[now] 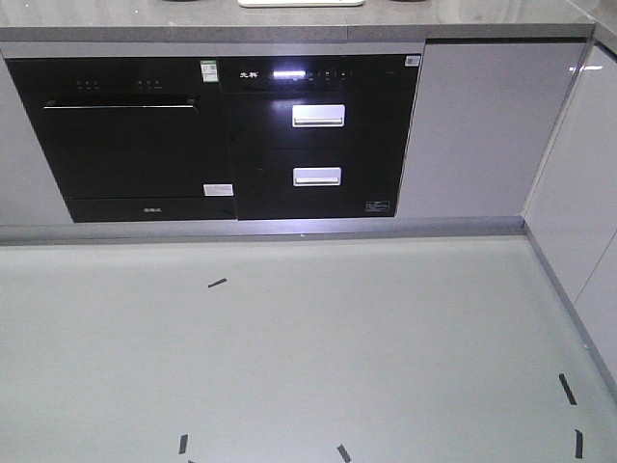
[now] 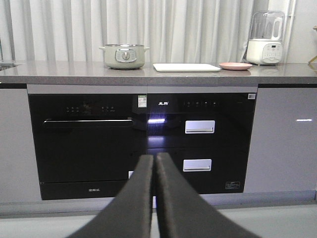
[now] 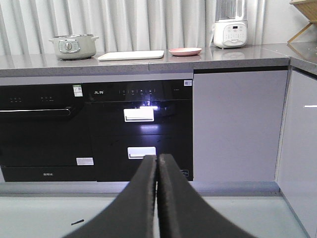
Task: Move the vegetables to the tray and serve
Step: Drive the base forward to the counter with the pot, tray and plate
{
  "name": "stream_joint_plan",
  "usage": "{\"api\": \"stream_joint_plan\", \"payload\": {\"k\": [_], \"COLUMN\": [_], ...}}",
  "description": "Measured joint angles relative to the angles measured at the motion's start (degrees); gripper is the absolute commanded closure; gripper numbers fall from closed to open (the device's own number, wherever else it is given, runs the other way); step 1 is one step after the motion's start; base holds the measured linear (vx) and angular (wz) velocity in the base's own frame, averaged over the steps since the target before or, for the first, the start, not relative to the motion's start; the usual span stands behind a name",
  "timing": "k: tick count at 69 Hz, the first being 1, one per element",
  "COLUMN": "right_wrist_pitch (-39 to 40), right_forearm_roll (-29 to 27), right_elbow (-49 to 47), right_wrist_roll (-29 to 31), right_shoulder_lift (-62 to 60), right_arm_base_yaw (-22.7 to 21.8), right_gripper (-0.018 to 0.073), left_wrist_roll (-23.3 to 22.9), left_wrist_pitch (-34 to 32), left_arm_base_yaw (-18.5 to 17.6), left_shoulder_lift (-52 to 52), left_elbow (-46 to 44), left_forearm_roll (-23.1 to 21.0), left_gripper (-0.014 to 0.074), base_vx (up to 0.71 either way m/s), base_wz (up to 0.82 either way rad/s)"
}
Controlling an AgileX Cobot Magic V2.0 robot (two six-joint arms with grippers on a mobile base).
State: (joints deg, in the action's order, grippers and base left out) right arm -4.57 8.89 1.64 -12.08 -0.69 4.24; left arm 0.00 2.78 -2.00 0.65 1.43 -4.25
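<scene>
Our wrist views show the counter (image 2: 74, 74), where the tray (image 2: 186, 67) lies flat between the pot (image 2: 124, 56) and the pink plate (image 2: 235, 66). The front view catches only the tray's near edge, plus floor (image 1: 289, 357) with tape marks (image 1: 217, 283). The left gripper (image 2: 154, 156) and right gripper (image 3: 157, 156) are each closed, finger against finger. We cannot make out the lettuce.

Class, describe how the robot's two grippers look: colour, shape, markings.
The left gripper and right gripper each show two matte, dark grey-black jaws, smooth, broad at the base, tapering to rounded tips. No cables, markings or arm links are visible.
</scene>
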Motion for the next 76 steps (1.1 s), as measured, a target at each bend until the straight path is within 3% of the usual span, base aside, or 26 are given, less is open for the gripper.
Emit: {"api": "stream_joint_plan", "payload": {"k": [76], "right_wrist_pitch": [0.0], "right_forearm_roll": [0.0], "right_elbow": [0.0], "right_wrist_roll": [0.0], "right_shoulder_lift": [0.0], "right_arm_base_yaw": [0.0], "right_gripper": [0.0566], "left_wrist_roll": [0.0], "left_wrist_pitch": [0.0], "left_arm_base_yaw": [0.0], "left_shoulder_lift": [0.0], "left_elbow": [0.0], "left_forearm_roll": [0.0], "left_gripper": [0.0603], "base_vx": [0.18], "base_wz": [-0.01]}}
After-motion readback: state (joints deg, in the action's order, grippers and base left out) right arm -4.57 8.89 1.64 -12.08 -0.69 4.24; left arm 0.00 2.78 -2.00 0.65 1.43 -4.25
